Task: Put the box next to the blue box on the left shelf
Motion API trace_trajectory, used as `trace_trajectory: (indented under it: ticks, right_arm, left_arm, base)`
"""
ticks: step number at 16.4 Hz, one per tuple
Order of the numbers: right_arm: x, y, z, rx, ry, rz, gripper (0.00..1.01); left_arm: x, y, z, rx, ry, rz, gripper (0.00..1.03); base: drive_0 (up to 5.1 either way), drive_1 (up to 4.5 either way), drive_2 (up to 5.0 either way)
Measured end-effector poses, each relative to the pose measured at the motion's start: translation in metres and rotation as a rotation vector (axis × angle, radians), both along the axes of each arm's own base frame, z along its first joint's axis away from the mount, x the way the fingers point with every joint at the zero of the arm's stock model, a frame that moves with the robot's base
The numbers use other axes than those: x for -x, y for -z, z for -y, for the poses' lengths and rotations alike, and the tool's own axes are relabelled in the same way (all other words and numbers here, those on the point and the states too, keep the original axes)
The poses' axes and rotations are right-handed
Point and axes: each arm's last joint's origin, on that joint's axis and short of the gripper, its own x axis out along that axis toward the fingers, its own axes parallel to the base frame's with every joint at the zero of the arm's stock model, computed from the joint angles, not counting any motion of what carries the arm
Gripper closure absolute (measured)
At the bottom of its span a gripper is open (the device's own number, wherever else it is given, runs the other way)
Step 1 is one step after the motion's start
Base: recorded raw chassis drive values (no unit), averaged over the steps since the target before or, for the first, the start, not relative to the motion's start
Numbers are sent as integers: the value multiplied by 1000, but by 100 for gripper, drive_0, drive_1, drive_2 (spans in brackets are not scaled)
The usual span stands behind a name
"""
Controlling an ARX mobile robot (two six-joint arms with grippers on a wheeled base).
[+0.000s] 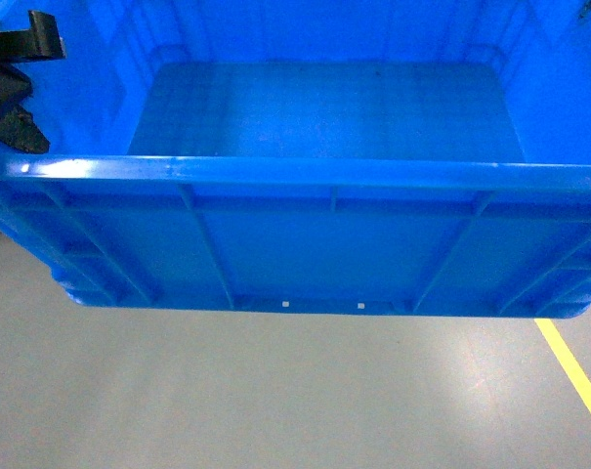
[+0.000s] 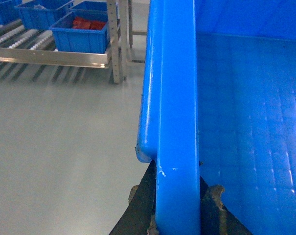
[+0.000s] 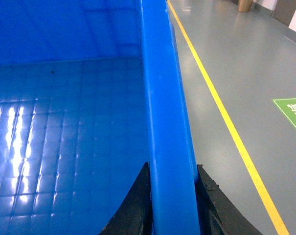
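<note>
Floor (image 1: 275, 391): grey, yellow line at right. Box (image 1: 315, 225) carried clear of the floor, empty, long axis running left to right across the head view. Shelf (image 2: 50, 56) seen only in the left wrist view, well apart, ahead and left of the box; smaller blue boxes (image 2: 81, 32) sit on its rollers near the front lip. Left gripper (image 2: 177, 205) clamped on the left rim, right gripper (image 3: 172, 200) clamped on the right rim. Left arm is nearer the shelf; the carry must likely swing leftward.

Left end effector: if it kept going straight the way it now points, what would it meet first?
Clamped on the box rim, the left end effector points along that rim. Beyond the rim's far end nothing is visible; the left shelf lies off to the left, so probably not in line, though depth is unclear.
</note>
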Motion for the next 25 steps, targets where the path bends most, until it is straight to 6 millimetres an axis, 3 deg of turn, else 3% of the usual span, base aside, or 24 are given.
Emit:
trace_trajectory:
  ticks: [25]
  right_arm:
    - [0,-1,0,-1,-2,6,85]
  left_arm:
    - [0,-1,0,2,1,7,95]
  base:
    - [-6,425,-436]
